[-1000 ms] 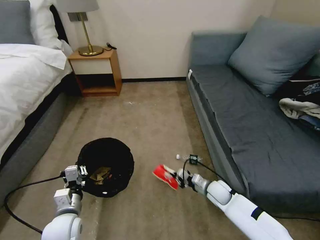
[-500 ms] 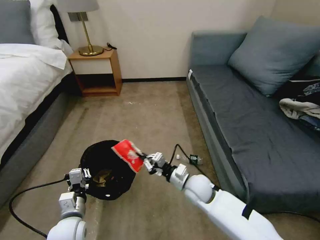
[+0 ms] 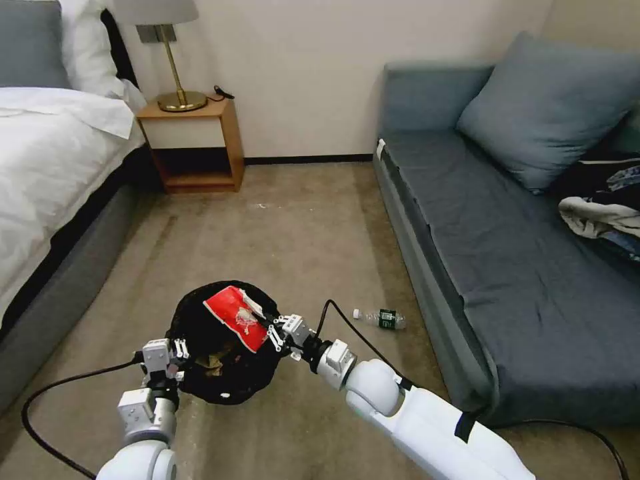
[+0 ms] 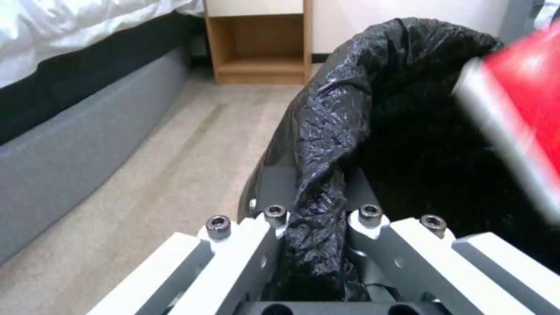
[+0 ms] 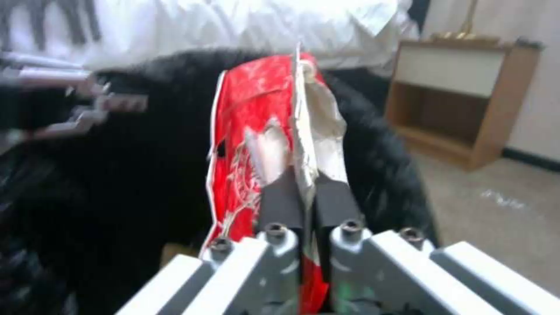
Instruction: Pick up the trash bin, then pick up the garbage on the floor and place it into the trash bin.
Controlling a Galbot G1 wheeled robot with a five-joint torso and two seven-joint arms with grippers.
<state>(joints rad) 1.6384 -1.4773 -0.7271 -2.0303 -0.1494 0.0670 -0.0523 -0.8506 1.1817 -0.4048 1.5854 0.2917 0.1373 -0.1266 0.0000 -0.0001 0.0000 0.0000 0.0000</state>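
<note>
Right hand (image 3: 272,331) clenched the red snack packet (image 3: 233,317) above the trash bin (image 3: 223,383), whose near-left rim the left hand (image 3: 175,351) gripped; dropping it in required unclenching.

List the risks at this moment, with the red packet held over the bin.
1. The right gripper pinches the red snack packet by one edge; the packet hangs over the opening, toward its far side, so a release farther out might drop it outside.
2. The left gripper holds the trash bin by bag and rim alone; a nudge from the right arm could tip it or pull the liner loose.
3. The right arm's cable loops toward the small bottle and might snag it.
</note>
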